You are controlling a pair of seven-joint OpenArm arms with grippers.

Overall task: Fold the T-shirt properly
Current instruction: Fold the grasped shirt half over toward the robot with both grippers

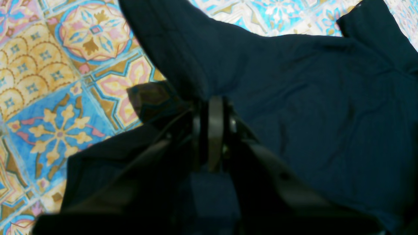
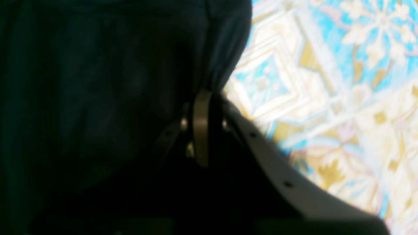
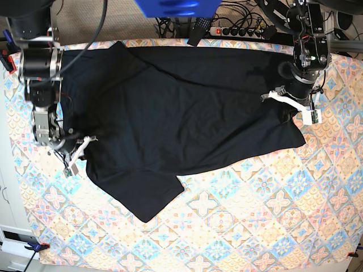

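Observation:
The black T-shirt (image 3: 187, 113) lies spread across the table, one sleeve pointing toward the front left. In the base view my left gripper (image 3: 282, 97) sits on the shirt's right edge, and my right gripper (image 3: 85, 141) is at its left edge. The left wrist view shows the left gripper (image 1: 212, 99) shut on a raised fold of the T-shirt (image 1: 310, 98). In the right wrist view the right gripper (image 2: 209, 91) is pinched on a bunched edge of the T-shirt (image 2: 81, 81), with its fingertips hidden in the cloth.
A patterned tablecloth (image 3: 255, 226) in blue, yellow and pink covers the table. Behind the far edge lie a power strip (image 3: 238, 31) and cables, and a blue object (image 3: 176, 7) hangs at the top. Both arm bases stand at the far corners.

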